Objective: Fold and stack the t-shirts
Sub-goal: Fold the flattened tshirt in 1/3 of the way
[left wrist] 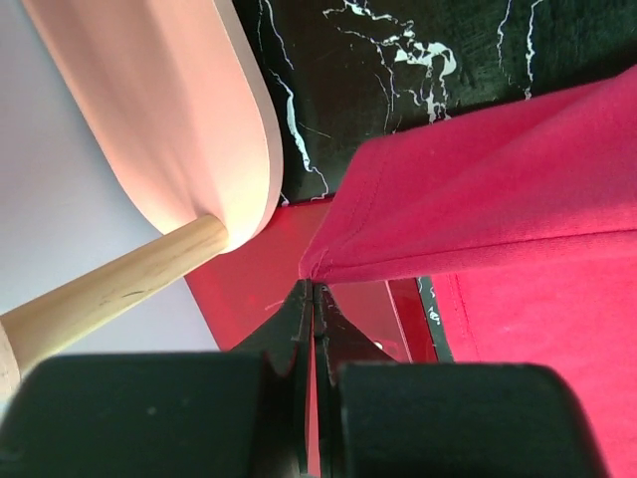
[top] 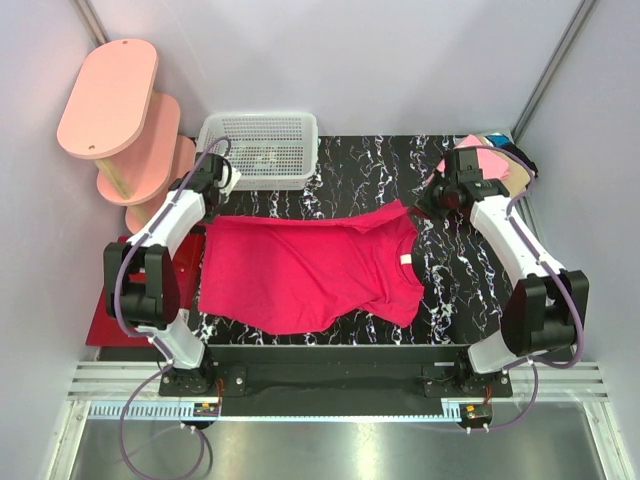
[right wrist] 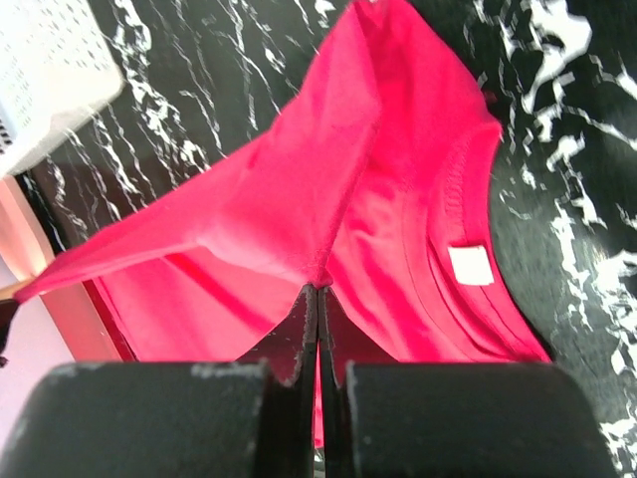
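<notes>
Tension along the 12 o'clock edge shows you the plan: left pincer [left wrist: 312, 299] and right pincer [right wrist: 318, 295] each pinch fully closed on the magenta t-shirt [top: 310, 275]. They lift that edge off the counter [top: 460, 290], likely to fold it toward 6 o'clock.

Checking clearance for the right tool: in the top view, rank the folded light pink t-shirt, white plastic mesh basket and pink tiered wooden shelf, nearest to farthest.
From the right tool, gripping the magenta-red t-shirt:
1. folded light pink t-shirt, just beyond it, far right.
2. white plastic mesh basket, left of centre.
3. pink tiered wooden shelf, far left corner.
</notes>
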Controlling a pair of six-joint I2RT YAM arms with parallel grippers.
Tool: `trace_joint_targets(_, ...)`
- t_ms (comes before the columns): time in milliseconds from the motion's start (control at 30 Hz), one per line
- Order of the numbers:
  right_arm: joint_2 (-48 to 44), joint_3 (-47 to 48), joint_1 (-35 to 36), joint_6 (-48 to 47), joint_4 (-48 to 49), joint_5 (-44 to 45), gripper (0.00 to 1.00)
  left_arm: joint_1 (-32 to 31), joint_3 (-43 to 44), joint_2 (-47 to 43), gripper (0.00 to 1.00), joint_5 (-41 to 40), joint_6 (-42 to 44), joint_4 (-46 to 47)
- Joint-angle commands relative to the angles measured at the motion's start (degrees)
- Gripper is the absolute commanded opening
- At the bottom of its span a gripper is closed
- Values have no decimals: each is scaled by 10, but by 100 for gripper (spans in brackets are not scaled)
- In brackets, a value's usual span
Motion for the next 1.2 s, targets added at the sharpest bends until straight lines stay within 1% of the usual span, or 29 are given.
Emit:
trace_joint_targets(0, -34, -28, 1, 2, -8, -8, 0, 1, -19, -22, 0, 11, 2, 30)
trace_joint_targets(200, -47, -71, 2, 0, -12, 4, 0, 0, -56, -21, 0, 24, 2, 33)
trace_joint_targets(400, -82, -122, 2, -4, -21, 30, 0, -13, -115, -69, 0, 44, -8, 33)
trace_joint_targets(633, -119, -153, 3, -3, -30, 42, 0, -31, -176, -120, 0, 57, -26, 30)
trace_joint_targets(833, -135, -158, 3, -6, -43, 39, 0, -34, -187, -127, 0, 58, -34, 31)
trace_joint_targets(967, -135, -170, 7, -4, -50, 12, 0, -34, -197, -128, 0, 64, -38, 31)
trace_joint_targets(1033, -134, -188, 15, -4, -56, 2, 15, -34, -211, -128, 0, 64, -38, 32)
trace_joint_targets(1067, -131, -192, 19, -7, -59, 3, 26, -34, -216, -129, 0, 63, -37, 35)
trace_joint_targets(1100, -125, -200, 22, -9, -68, 6, 45, -34, -226, -130, 0, 61, -36, 37)
trace_joint_targets(1167, -118, -203, 24, -10, -80, 11, 58, -34, -235, -128, 0, 54, -34, 39)
